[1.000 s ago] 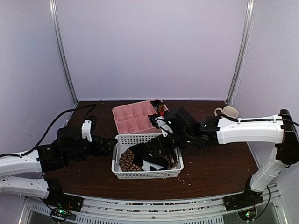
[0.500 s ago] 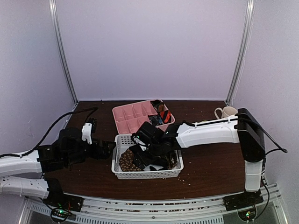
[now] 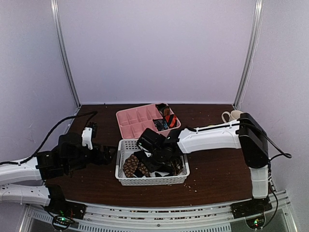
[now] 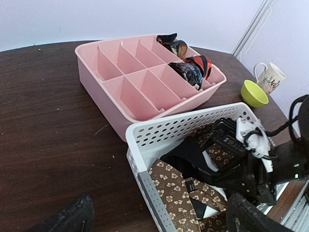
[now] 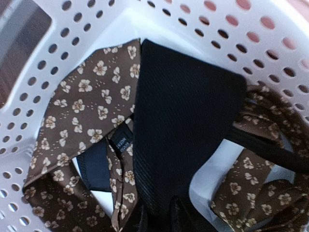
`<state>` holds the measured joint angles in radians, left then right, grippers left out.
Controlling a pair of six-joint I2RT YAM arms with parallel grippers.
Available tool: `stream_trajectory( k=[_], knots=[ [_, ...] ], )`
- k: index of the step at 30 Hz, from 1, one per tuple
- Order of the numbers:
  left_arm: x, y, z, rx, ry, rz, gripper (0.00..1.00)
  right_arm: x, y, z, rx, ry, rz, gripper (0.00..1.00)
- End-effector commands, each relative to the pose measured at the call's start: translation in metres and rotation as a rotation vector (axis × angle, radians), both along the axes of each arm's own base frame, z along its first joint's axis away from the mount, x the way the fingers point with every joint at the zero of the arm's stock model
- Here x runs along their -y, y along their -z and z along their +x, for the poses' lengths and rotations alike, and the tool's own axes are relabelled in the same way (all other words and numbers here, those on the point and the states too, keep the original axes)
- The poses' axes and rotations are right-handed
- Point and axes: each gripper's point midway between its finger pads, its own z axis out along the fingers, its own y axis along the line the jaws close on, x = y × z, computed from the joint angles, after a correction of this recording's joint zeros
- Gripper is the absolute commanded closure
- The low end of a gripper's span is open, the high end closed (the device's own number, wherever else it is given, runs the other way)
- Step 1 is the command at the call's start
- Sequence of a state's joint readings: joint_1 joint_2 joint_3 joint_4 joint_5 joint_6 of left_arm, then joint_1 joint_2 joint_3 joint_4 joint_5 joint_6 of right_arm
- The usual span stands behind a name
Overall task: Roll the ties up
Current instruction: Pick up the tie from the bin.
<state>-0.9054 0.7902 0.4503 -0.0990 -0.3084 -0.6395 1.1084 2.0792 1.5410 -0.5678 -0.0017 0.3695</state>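
Picking stage: right gripper (image 5: 161,217) clenched on the black tie (image 5: 183,125) in the white basket (image 5: 96,24) | left gripper (image 4: 158,199) spread wide | next, likely: lift it clear for rolling.

Left arm (image 3: 19,171): white tubular links, black joint housings.
Right arm (image 3: 212,137): white links, a bulky black elbow block.
Right wrist (image 4: 253,140): black body, white clip, looped black wires.
Left gripper (image 3: 112,153): matte black, with a white block behind it.
Cables (image 3: 53,130): thin, black, trailing off each arm.
Bases (image 3: 63,209): black plates with small green lights just below.
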Motion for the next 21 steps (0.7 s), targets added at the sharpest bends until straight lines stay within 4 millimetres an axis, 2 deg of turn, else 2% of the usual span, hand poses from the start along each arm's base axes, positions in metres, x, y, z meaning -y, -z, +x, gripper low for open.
stream_trajectory(
  k=[1, 5, 7, 10, 13, 17, 21],
  knots=[
    [-0.001, -0.004, 0.001, 0.015, -0.012, 0.000, 0.02, -0.002, -0.074, 0.012, 0.105, 0.025, 0.115, 0.87],
    [0.001, -0.006, 0.003, 0.015, -0.007, 0.005, 0.02, 0.001, -0.103, 0.013, 0.118, 0.022, 0.180, 0.95],
    [0.003, -0.008, 0.004, 0.013, -0.004, 0.011, 0.02, 0.002, -0.107, 0.013, 0.104, 0.020, 0.205, 1.00],
    [0.005, -0.010, 0.004, 0.015, 0.007, 0.021, 0.02, 0.004, -0.117, 0.012, 0.091, 0.016, 0.248, 1.00],
    [0.004, -0.014, 0.005, 0.023, 0.006, 0.035, 0.02, 0.008, -0.138, 0.012, 0.107, 0.013, 0.301, 1.00],
    [0.005, -0.020, 0.005, 0.038, 0.018, 0.046, 0.02, 0.020, -0.181, 0.018, 0.146, 0.022, 0.392, 1.00],
    [0.010, -0.028, 0.005, 0.059, 0.051, 0.063, 0.02, 0.042, -0.245, 0.021, 0.221, 0.029, 0.528, 1.00]
  ],
)
